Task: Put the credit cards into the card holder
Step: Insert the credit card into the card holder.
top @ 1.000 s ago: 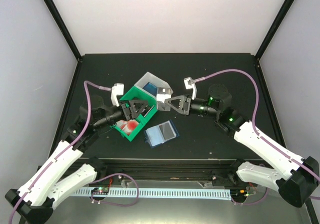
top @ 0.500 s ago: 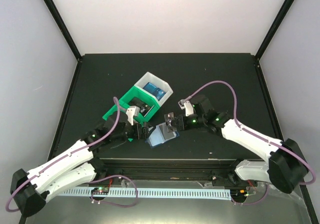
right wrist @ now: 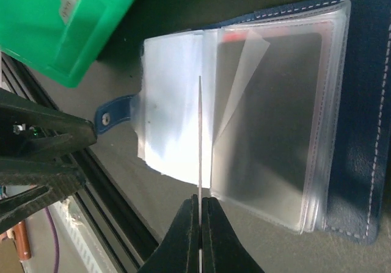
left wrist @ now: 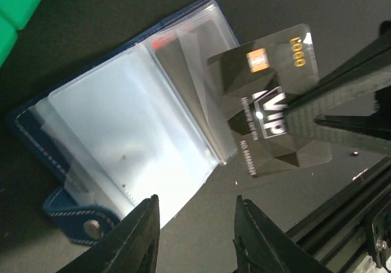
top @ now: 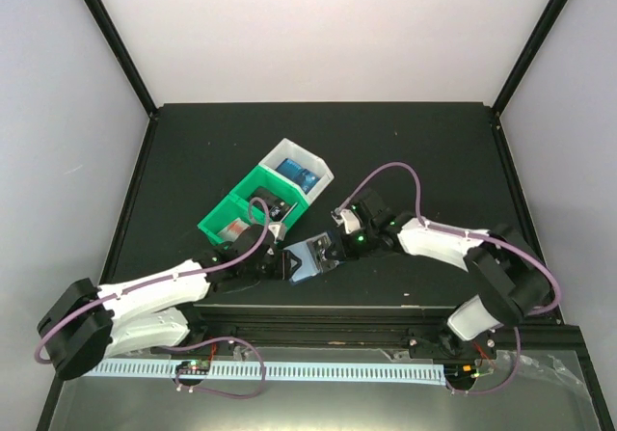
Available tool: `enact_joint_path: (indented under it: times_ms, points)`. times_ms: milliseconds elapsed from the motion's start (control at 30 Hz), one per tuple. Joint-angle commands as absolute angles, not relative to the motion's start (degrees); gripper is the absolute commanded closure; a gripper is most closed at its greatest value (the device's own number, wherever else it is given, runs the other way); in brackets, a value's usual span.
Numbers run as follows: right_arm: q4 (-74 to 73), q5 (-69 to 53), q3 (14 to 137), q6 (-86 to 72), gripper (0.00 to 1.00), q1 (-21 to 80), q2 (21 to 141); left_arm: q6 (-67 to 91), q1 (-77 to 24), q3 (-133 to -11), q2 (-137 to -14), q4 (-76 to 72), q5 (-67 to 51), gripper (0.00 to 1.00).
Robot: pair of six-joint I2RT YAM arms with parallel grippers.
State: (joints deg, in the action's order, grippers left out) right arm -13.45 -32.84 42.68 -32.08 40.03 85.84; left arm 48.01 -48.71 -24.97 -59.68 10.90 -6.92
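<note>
The card holder (top: 308,260) lies open on the dark table (top: 415,151) at the lower centre of the overhead view, between the two grippers, with its clear sleeves spread. The right gripper (top: 332,245) reaches in from the right, clamped on a black card (left wrist: 269,96) with gold print. In the left wrist view the card hangs tilted over the right-hand sleeves, its lower right part between the dark fingers (left wrist: 360,132). In the right wrist view the card shows edge-on, a thin line rising from the closed fingertips across the middle of the sleeves; whether it touches them I cannot tell. A red strip shows at the top of one sleeve. The left gripper (top: 281,262) sits just left of the holder, fingers spread, holding nothing. The green bin (top: 253,176) stands to the upper left of the holder, and the white bin (top: 285,147) touches its far end, with a bulky blue object (top: 297,174) inside
</note>
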Motion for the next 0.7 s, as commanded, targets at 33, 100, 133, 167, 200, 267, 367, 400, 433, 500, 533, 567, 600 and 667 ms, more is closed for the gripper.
enact_joint_path:
  times_ms: [33, 100, 133, 167, 200, 267, 367, 400, 433, 500, 533, 567, 600, 667]
  points:
    - [-12.93, -35.8, 46.53, -28.5, 0.99, 39.81, 90.02, 49.06, -49.48, -25.97, -63.01, 4.02, -5.97, 0.68]
    - [-13.25, -35.99, 47.65, -27.49, 0.99, 39.79, 91.15, 49.59, -49.53, -26.33, -64.22, 5.35, -3.83, 0.71]
    - [-13.43, -36.07, 48.13, -27.08, 0.99, 39.81, 91.77, 49.95, -49.49, -26.49, -64.82, 6.3, -2.15, 0.73]
    - [-13.56, -36.2, 48.56, -26.7, 0.99, 39.79, 92.48, 50.33, -49.59, -26.46, -65.32, 7.22, -1.1, 0.75]
    - [-13.72, -36.08, 49.09, -26.39, 0.99, 39.79, 93.11, 50.62, -49.57, -26.39, -65.78, 7.81, -0.02, 0.76]
    - [-14.46, -35.98, 50.25, -25.59, 0.99, 39.77, 94.36, 51.13, -49.57, -25.98, -66.6, 8.64, 1.45, 0.78]
    - [-15.15, -35.74, 51.77, -24.43, 0.99, 39.74, 96.3, 51.69, -49.57, -25.44, -68.11, 9.05, 2.07, 0.79]
    - [-15.71, -35.6, 52.34, -23.98, 0.99, 39.68, 96.94, 51.94, -49.57, -25.26, -68.48, 9.07, 2.09, 0.79]
    - [-16.02, -35.41, 52.82, -23.71, 0.99, 39.71, 97.47, 52.15, -49.64, -25.09, -68.81, 9.02, 2.13, 0.8]
    - [-16.13, -35.25, 53.04, -23.44, 0.99, 39.62, 98.17, 52.4, -49.66, -24.81, -69.28, 9.11, 2.3, 0.81]
    - [-16.02, -35.2, 52.93, -23.38, 0.99, 39.64, 98.44, 52.5, -49.66, -24.71, -69.49, 9.18, 2.4, 0.81]
    - [-16.07, -35.11, 52.91, -23.39, 0.99, 39.62, 98.83, 52.66, -49.72, -24.62, -69.74, 9.41, 2.39, 0.81]
    - [-16.27, -34.95, 52.98, -23.46, 0.99, 39.56, 99.25, 52.87, -49.72, -24.65, -70.02, 9.82, 2.48, 0.81]
    - [-16.41, -35.06, 52.95, -23.73, 0.99, 39.63, 100.27, 53.05, -49.75, -24.74, -70.77, 10.41, 2.49, 0.82]
